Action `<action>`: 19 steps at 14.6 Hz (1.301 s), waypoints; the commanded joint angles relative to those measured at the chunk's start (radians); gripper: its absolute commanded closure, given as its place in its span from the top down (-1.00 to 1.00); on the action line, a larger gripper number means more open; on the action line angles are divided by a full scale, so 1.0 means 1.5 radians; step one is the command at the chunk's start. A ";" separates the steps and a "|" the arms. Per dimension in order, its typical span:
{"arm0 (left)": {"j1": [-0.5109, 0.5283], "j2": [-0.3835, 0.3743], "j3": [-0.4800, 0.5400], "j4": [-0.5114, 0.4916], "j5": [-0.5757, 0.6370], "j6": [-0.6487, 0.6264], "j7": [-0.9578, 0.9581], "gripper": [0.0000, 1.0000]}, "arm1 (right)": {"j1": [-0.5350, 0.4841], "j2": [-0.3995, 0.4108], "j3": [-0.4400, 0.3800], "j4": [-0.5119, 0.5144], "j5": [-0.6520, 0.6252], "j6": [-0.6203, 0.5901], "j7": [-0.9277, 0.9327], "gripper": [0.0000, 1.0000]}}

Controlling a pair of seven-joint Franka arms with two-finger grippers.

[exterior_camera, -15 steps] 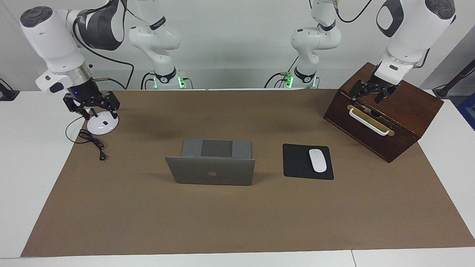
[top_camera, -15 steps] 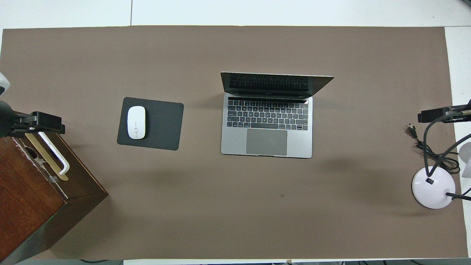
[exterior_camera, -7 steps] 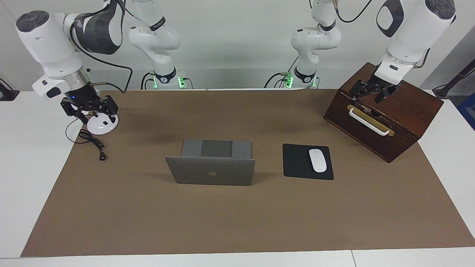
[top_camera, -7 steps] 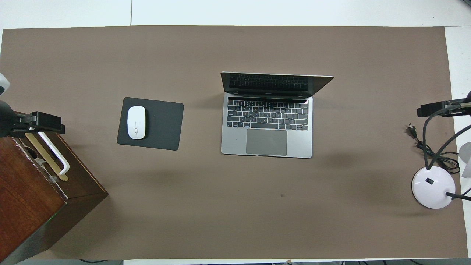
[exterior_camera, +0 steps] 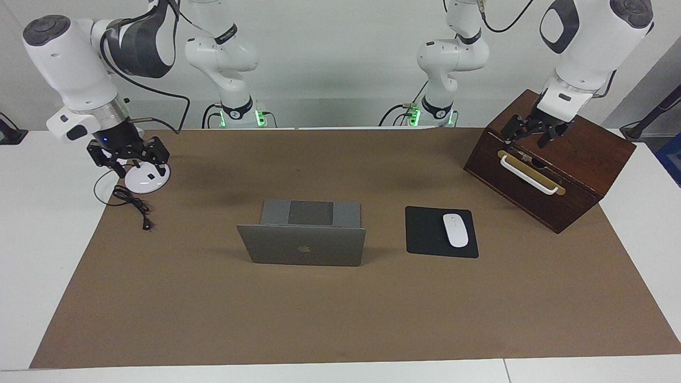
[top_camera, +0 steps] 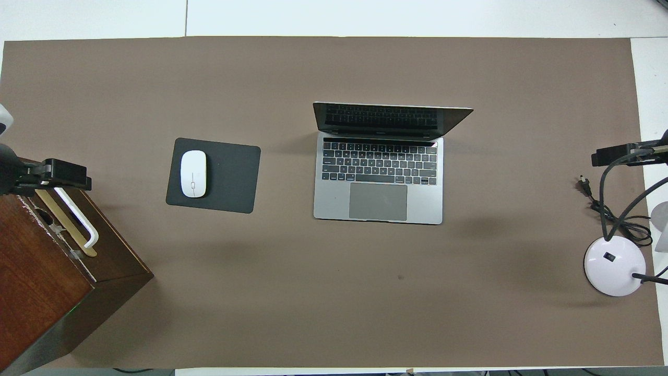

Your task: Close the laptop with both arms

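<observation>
Laptop (exterior_camera: 303, 234) sits open, mouse pad (exterior_camera: 431, 234) beside it.

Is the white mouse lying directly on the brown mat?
No, the white mouse lies on the black mouse pad, beside the open laptop toward the left arm's end.

A robotics lab staged as an office desk: 2 white arms (exterior_camera: 74, 58) (exterior_camera: 590, 48) bolted along one edge of a white table (exterior_camera: 32, 255) against a bare wall, brown mat (exterior_camera: 340, 308) covering the top (cables trailing from lit bases), with laptop (exterior_camera: 303, 246), mouse (exterior_camera: 455, 230) on its pad (exterior_camera: 425, 234), a wooden box (exterior_camera: 564, 175) near one corner.
</observation>
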 commanded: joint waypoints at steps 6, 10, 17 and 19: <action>-0.005 -0.014 -0.001 -0.016 0.003 0.008 0.006 1.00 | 0.000 0.006 0.001 0.006 -0.004 0.010 0.001 -0.37; -0.016 -0.016 -0.002 -0.016 0.003 0.003 -0.002 1.00 | -0.005 0.006 0.001 0.006 -0.004 0.014 -0.004 -1.00; -0.042 -0.023 -0.001 -0.017 0.004 -0.024 -0.007 1.00 | -0.008 0.069 0.001 0.050 -0.007 0.044 -0.004 -1.00; -0.044 -0.026 -0.003 -0.016 0.005 -0.025 -0.006 1.00 | -0.001 0.102 0.002 0.088 -0.009 0.044 -0.002 -1.00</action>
